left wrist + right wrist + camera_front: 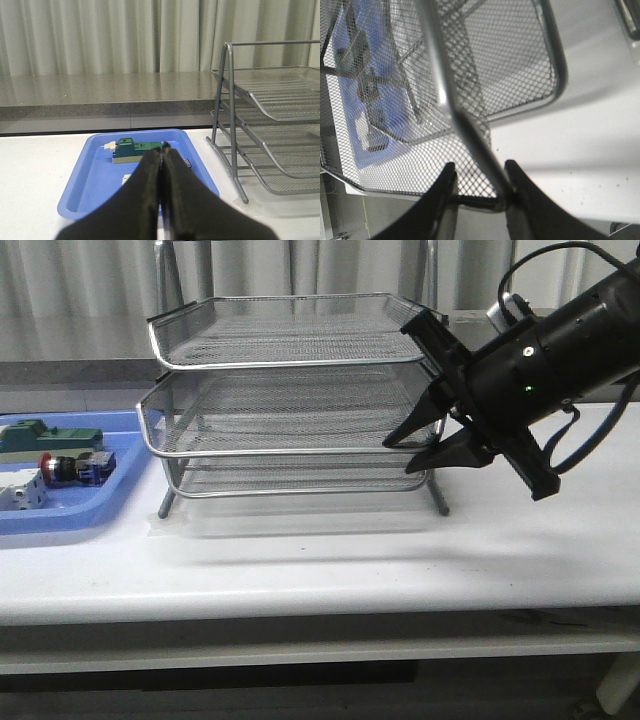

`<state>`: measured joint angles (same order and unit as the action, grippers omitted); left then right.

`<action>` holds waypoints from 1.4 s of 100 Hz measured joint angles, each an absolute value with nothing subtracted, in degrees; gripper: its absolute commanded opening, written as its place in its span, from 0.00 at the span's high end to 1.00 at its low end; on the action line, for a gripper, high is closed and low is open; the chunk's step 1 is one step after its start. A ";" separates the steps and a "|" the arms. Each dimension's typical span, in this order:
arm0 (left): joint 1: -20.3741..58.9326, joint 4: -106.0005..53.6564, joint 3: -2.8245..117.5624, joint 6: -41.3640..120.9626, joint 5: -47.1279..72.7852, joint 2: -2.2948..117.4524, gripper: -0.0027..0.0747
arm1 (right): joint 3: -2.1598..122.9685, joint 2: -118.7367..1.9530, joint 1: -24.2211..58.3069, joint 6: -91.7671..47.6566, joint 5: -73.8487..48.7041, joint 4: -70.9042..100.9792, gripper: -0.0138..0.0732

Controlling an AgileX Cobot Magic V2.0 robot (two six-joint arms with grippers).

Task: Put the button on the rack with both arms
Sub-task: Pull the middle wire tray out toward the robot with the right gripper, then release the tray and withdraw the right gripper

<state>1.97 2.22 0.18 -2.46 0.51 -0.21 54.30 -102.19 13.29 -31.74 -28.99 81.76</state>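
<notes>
Button (pixel 62 468) lying in blue tray (pixel 70 515) at table's left, beside green block (pixel 45 437) and white block (pixel 22 492), well apart from rack (pixel 290 400). Right gripper (pixel 422 450) partly open at rack's right front corner, fingers (pixel 442 192) straddling a chrome rim. Left gripper (pixel 161 165) clenched on nothing, fingers pressed together, hovering in front of blue tray.

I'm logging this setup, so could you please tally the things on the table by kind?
Wire-mesh rack: 1
Blue tray: 1
Button: 1
Green block: 1
White block: 1
Total: 5
</notes>
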 measured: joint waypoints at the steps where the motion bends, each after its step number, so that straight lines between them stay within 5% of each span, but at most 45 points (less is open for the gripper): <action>1: 1.97 2.22 0.18 -2.46 0.51 -0.21 0.99 | 53.95 -101.92 13.29 -31.88 -28.96 81.88 0.68; 60: 1.97 2.22 0.18 -2.46 0.51 -0.21 0.99 | 40.04 -89.56 13.62 -34.96 -29.88 81.70 0.67; 71: 1.97 2.22 0.18 -2.46 0.51 -0.21 0.99 | 39.85 -88.31 13.65 -35.37 -29.52 81.03 0.57; 94: 1.97 2.22 0.18 -2.46 0.51 -0.21 0.99 | 39.49 -87.89 13.65 -39.92 -29.36 77.24 0.15; 140: 1.97 2.22 0.18 -2.46 0.51 -0.21 0.99 | 39.49 -81.76 13.65 -38.07 -32.06 65.71 0.14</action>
